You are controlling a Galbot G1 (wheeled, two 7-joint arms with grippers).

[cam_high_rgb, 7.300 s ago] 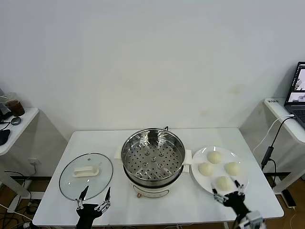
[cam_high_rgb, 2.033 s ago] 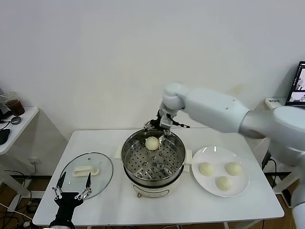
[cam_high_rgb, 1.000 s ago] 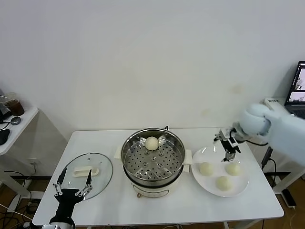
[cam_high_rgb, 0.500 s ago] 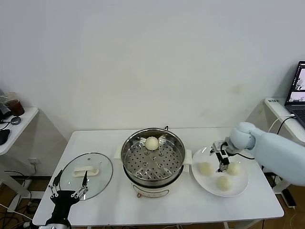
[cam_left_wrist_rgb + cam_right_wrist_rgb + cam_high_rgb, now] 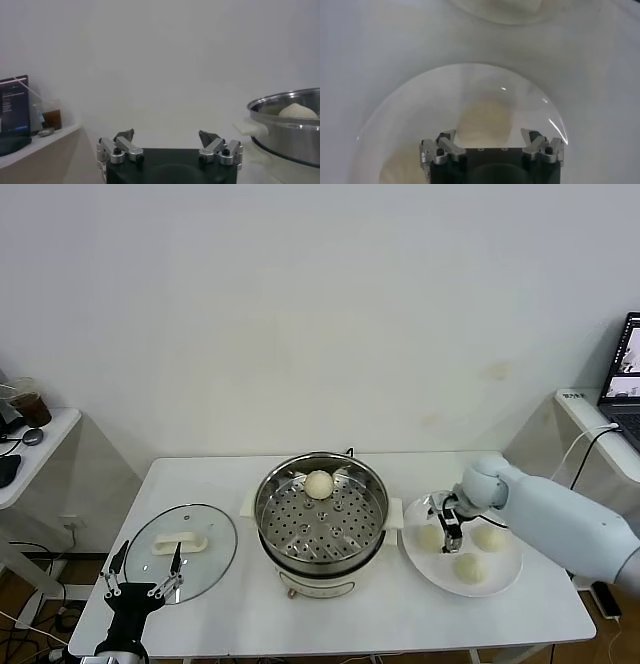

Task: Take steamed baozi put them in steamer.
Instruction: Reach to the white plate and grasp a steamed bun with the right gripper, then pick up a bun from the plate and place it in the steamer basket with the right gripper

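- The right gripper (image 5: 444,525) hangs low over the near-steamer side of the white plate (image 5: 505,567), fingers spread on either side of the leftmost baozi (image 5: 431,538), not yet pinching it.
- In the right wrist view that bun (image 5: 485,120) sits straight ahead between the fingertips (image 5: 446,137).
- The bun looks soft, light and smooth, so it probably dents under a hard squeeze; a gentle grip across its widest part, low on the sides, seems safest.
- Two more buns (image 5: 489,537) lie on the plate just beside it.
- One bun (image 5: 319,484) already rests on the perforated tray of the steamer (image 5: 322,519), at the far side.
- The left gripper (image 5: 143,575) waits open near the glass lid (image 5: 181,551).
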